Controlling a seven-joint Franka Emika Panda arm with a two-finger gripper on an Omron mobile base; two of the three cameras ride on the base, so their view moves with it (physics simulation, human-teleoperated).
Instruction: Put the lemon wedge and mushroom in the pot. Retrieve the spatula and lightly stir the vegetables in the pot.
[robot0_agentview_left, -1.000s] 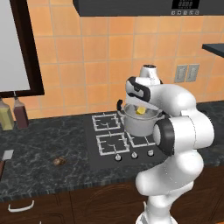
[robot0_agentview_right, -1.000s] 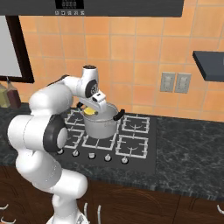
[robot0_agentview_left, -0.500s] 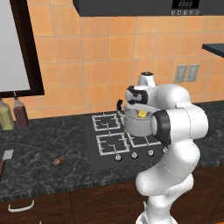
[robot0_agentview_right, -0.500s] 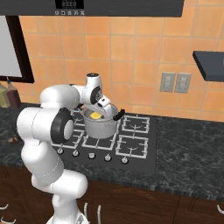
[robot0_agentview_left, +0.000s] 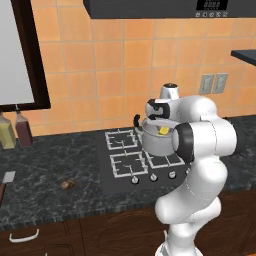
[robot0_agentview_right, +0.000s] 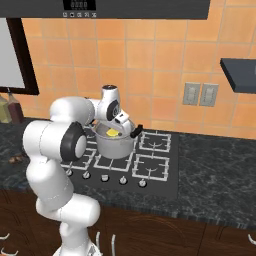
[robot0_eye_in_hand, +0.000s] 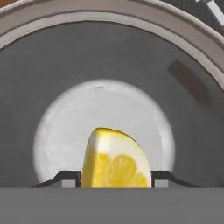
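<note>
The steel pot stands on a rear burner of the hob, also seen as the pot and from above as its wall. My gripper is shut on the yellow lemon wedge, which hangs just inside the pot's mouth above its bare floor. The lemon wedge shows under my hand in both base views. The brown mushroom lies on the dark counter left of the hob. The spatula lies at the far left edge, blade toward the wall.
Two sauce bottles stand against the wall at the left. The black hob has knobs along its front. My arm's elbow bulks over the counter right of the pot. A dark shelf juts out at the upper right.
The hand has sunk a little with the lemon wedge toward the pot's inside, and the arm's elbow has shifted slightly. The grip on the wedge is unchanged.
</note>
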